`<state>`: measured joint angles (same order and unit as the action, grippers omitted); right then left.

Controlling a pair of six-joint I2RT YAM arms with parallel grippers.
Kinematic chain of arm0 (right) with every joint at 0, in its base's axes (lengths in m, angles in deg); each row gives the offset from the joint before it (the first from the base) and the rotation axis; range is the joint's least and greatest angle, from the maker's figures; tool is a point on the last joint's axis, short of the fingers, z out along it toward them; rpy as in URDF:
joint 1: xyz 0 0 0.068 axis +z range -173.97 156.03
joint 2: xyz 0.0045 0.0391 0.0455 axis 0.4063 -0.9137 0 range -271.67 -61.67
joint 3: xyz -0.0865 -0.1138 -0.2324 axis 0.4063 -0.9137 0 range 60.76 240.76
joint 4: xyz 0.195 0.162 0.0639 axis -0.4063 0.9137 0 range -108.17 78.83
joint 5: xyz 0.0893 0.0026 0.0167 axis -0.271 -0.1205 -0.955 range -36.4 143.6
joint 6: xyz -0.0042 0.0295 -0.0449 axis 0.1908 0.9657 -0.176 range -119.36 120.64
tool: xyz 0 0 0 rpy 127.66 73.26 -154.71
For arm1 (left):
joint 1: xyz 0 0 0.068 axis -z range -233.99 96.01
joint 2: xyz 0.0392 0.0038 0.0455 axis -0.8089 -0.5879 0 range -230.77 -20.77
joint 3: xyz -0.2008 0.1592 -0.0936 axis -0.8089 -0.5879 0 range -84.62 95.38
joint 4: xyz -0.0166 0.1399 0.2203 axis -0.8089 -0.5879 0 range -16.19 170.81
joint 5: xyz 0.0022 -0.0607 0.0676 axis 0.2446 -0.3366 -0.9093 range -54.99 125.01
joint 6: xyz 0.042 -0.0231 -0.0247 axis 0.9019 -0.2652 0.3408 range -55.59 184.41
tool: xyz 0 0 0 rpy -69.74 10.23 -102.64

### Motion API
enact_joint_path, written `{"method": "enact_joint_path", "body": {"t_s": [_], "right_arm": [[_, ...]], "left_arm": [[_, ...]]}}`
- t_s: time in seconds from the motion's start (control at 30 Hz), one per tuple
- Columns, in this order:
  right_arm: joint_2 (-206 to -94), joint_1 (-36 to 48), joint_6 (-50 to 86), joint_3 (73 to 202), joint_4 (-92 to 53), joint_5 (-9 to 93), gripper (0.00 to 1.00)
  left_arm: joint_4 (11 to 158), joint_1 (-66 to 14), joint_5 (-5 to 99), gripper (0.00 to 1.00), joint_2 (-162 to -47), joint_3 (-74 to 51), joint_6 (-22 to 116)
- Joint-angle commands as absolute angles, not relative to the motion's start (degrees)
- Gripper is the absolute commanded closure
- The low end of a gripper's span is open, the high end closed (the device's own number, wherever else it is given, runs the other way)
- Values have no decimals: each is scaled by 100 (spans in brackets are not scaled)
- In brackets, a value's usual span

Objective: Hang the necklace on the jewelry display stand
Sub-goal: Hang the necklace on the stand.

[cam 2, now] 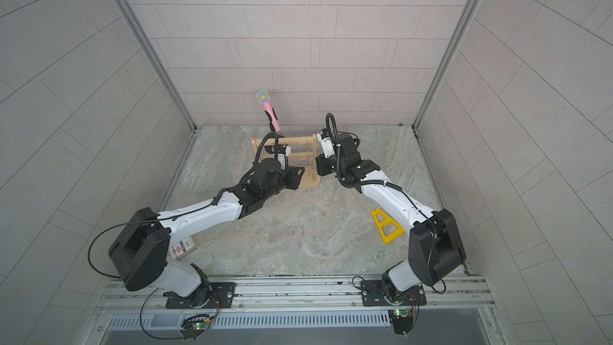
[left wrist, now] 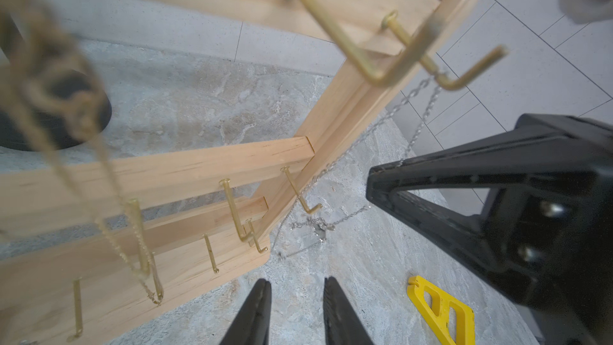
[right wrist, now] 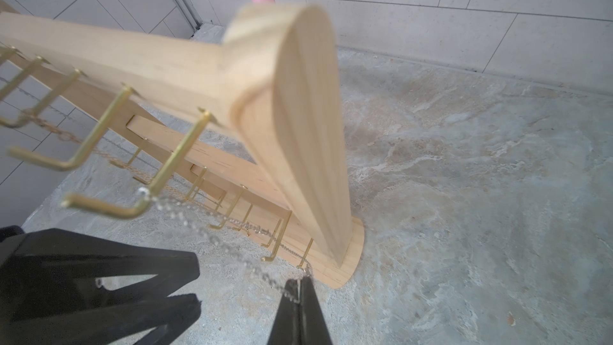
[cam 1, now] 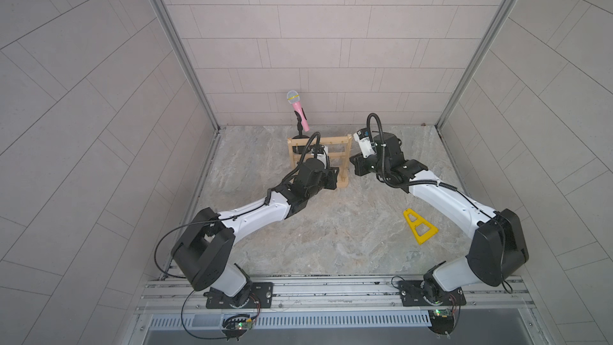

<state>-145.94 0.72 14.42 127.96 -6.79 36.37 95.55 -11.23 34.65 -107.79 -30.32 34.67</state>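
The light-wood jewelry display stand stands at the back of the table. A silver necklace is looped over an end hook of the top bar. From there it runs down to my right gripper, which is shut on the chain beside the stand's right post, well above its base. My left gripper hangs open in front of the stand, apart from the chain, with nothing between its fingers.
A gold chain hangs on other hooks of the stand. A pink microphone on a black stand sits behind the rack. A yellow triangular piece lies at the right front. A small card box lies under the left arm.
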Motion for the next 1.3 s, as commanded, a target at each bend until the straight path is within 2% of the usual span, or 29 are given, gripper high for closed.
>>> {"method": "enact_joint_path", "body": {"t_s": [0.0, 0.27, 0.67, 1.0, 1.13, 1.27], "right_arm": [[-14373, 45, 1466, 12738, -526, 3560, 96], [-14368, 43, 1497, 12686, -550, 3502, 96], [-14291, 46, 1461, 12615, -560, 3421, 96], [-14201, 35, 1446, 12563, -560, 3363, 96], [-14192, 29, 1444, 12569, -563, 3365, 96], [-14202, 18, 1444, 12580, -569, 3365, 96]], "left_arm": [[9672, -960, 3054, 67, -10826, -2971, 3595], [9698, -648, 1928, 66, -11046, -2670, 3916], [9780, -618, 1748, 61, -11537, -2020, 4173], [9661, -628, 1523, 61, -11876, -1555, 4217], [9614, -639, 1433, 65, -11901, -1524, 4212], [9610, -675, 1492, 74, -11905, -1527, 4220]]}}
